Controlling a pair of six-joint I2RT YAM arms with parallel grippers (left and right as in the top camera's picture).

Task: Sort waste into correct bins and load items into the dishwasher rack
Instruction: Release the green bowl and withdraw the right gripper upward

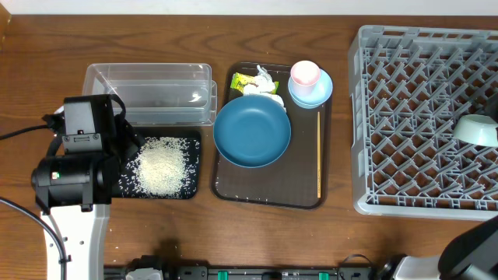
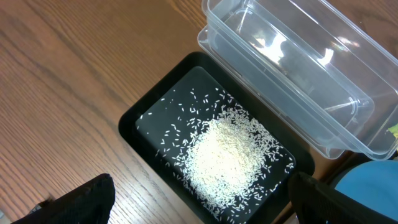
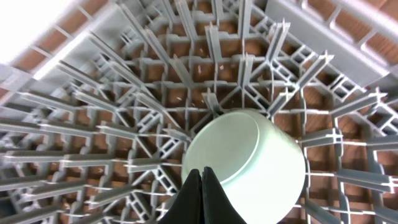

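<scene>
The white rice [image 1: 162,165] lies heaped in the black tray [image 1: 194,138], also seen in the left wrist view [image 2: 227,155]. My left gripper [image 2: 202,204] is open and empty above the tray's near end. The clear tub [image 1: 148,93] stands behind it. The dark blue dish [image 1: 251,131], tissue [image 1: 264,80], wrapper [image 1: 243,82], pink cup [image 1: 305,73] on the pale blue saucer [image 1: 320,93] and wooden stick [image 1: 318,152] are on the brown serving tray. The pale blue bowl [image 3: 249,155] rests base-up in the grey rack [image 1: 412,117]. My right gripper [image 3: 201,186] is shut just above the bowl.
The brown serving tray [image 1: 264,193] sits between the black tray and the rack. The left arm's body [image 1: 82,152] covers the black tray's left edge. The right arm [image 1: 471,249] reaches in from the bottom right corner.
</scene>
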